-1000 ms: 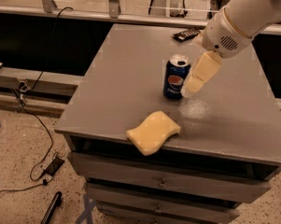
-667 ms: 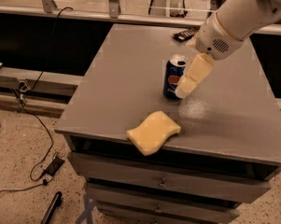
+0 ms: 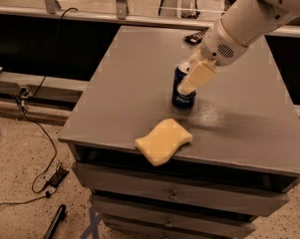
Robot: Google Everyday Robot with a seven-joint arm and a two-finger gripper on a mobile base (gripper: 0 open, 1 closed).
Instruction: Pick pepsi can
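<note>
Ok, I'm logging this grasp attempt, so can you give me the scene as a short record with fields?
gripper: at the pepsi can, crossing its upper part, arm reaching in from the upper right
pepsi can: upright, near the middle of the table, base appears to rest on it
sponge: yellow, wavy, flat at the front edge, nearer the camera than the can, apart from it
wrapper: dark, flat, at the far edge
table: gray top, drawers below
</note>
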